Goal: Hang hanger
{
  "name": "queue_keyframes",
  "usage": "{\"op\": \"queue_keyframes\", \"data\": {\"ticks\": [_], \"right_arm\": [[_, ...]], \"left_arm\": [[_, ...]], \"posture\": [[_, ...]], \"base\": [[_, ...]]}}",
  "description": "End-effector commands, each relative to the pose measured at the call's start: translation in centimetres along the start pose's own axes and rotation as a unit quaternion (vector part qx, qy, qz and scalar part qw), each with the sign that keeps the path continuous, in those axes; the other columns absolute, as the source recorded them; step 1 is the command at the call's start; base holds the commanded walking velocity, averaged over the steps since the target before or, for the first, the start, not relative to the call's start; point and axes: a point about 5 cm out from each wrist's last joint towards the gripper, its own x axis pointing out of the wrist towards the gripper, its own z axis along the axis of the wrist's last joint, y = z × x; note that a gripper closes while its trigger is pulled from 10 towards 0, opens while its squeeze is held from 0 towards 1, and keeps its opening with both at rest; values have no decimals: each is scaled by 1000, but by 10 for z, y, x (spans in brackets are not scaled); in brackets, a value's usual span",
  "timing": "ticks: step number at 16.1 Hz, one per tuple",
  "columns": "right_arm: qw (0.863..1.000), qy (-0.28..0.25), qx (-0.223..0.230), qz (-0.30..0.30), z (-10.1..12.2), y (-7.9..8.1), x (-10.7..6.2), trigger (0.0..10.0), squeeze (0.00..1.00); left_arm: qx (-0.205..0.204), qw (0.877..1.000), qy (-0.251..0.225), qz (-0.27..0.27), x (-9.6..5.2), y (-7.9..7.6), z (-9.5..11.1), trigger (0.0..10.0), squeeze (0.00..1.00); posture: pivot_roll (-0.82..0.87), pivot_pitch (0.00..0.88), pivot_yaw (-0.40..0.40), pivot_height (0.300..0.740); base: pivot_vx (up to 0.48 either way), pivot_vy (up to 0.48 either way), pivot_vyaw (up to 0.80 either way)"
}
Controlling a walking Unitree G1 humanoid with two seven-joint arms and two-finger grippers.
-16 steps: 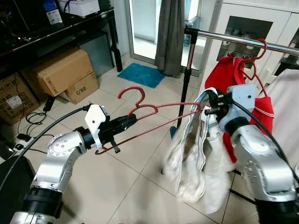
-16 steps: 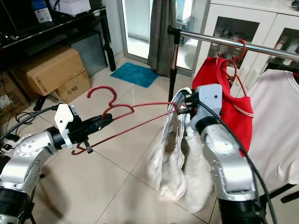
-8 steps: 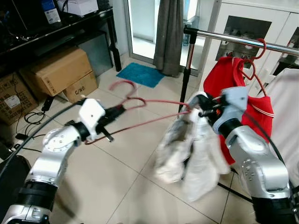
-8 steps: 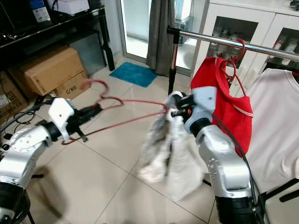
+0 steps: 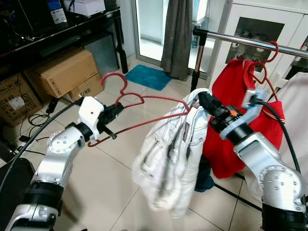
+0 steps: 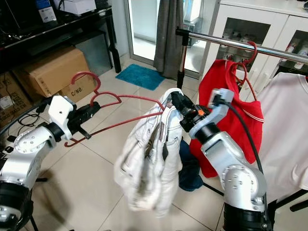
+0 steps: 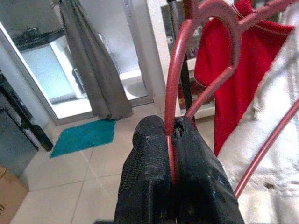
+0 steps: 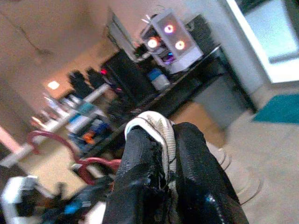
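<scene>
A red wire hanger [image 5: 139, 126] is held level over the floor, its hook [image 5: 113, 77] pointing up. My left gripper [image 5: 114, 111] is shut on the wire just below the hook, which the left wrist view shows pinched between the fingers [image 7: 154, 154]. A pair of white trousers [image 5: 166, 159] droops from the hanger's right end. My right gripper [image 5: 204, 102] is shut on the trousers' waistband [image 8: 149, 119] at that end. Behind it, a chrome clothes rail [image 5: 250, 41] runs across at the upper right.
A red garment [image 5: 236, 86] on its own red hanger and a white shirt [image 6: 284, 125] hang on the rail. Cardboard boxes [image 5: 60, 72] and a black desk [image 5: 62, 33] stand at the left. A grey curtain [image 5: 178, 33] and a teal mat [image 5: 147, 76] lie beyond. Dark blue cloth [image 6: 190, 173] lies under the rail.
My left gripper has drawn the hanger to the left. The white trousers have swung left and now hang fuller. My right wrist has turned, still holding the waistband.
</scene>
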Motion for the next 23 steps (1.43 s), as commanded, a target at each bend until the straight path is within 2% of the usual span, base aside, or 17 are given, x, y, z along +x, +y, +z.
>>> {"op": "queue_keyframes", "data": {"ticks": [1, 3, 5, 8, 9, 11, 12, 14, 16, 18, 21, 22, 23], "right_arm": [[998, -62, 10, 10, 25, 2, -14, 0, 0], [993, -100, 51, -24, 35, -8, -16, 0, 0], [988, -130, 74, -40, 46, -11, -16, 0, 0], [981, -154, 82, -88, 57, -22, -18, 0, 0], [978, -161, 83, -101, 59, -25, -19, 0, 0], [965, -202, 107, -131, 71, -33, -22, 0, 0], [963, -210, 105, -133, 75, -34, -22, 0, 0], [963, -215, 95, -134, 81, -33, -22, 0, 0], [970, -194, 42, -143, 85, -31, -19, 0, 0], [974, -175, 8, -145, 84, -27, -15, 0, 0], [977, -161, -23, -137, 82, -20, -9, 0, 0], [977, -159, -32, -139, 82, -19, -9, 0, 0], [976, -147, -65, -147, 81, -19, -8, 0, 0]], "left_arm": [[-40, 993, 54, 99, -26, 31, -22, 0, 0], [-32, 995, 62, 72, -34, 31, -24, 0, 0], [-1, 995, 98, 34, -41, 25, -32, 0, 0], [29, 990, 135, -26, -49, 11, -40, 0, 0], [33, 989, 141, -30, -51, 9, -42, 0, 0], [48, 983, 172, -44, -58, 2, -52, 0, 0], [41, 982, 180, -46, -60, -2, -55, 0, 0], [35, 977, 203, -53, -64, -8, -62, 0, 0], [34, 966, 249, -61, -70, -10, -71, 0, 0], [30, 960, 272, -60, -71, -9, -73, 0, 0], [17, 949, 309, -61, -73, -9, -80, 0, 0], [22, 948, 311, -65, -74, -10, -80, 0, 0], [28, 956, 285, -61, -69, -10, -74, 0, 0]], "posture": [[-185, 0, 66, 740], [-182, 0, 66, 740], [-177, 0, 66, 740], [-175, 0, 66, 740], [-174, 0, 65, 740], [-171, 0, 63, 740], [-171, 0, 63, 740], [-170, 0, 63, 740], [-170, 0, 65, 740], [-169, 0, 65, 740], [-170, 0, 67, 740], [-170, 0, 67, 740], [-171, 0, 67, 740]], "base": [[0, 0, 0], [0, 0, 0], [0, 0, 0], [0, 0, 0], [0, 0, 0], [0, 0, 0], [0, 0, 0], [0, 0, 0], [0, 0, 0], [0, 0, 0], [0, 0, 0], [0, 0, 0], [0, 0, 0]]}}
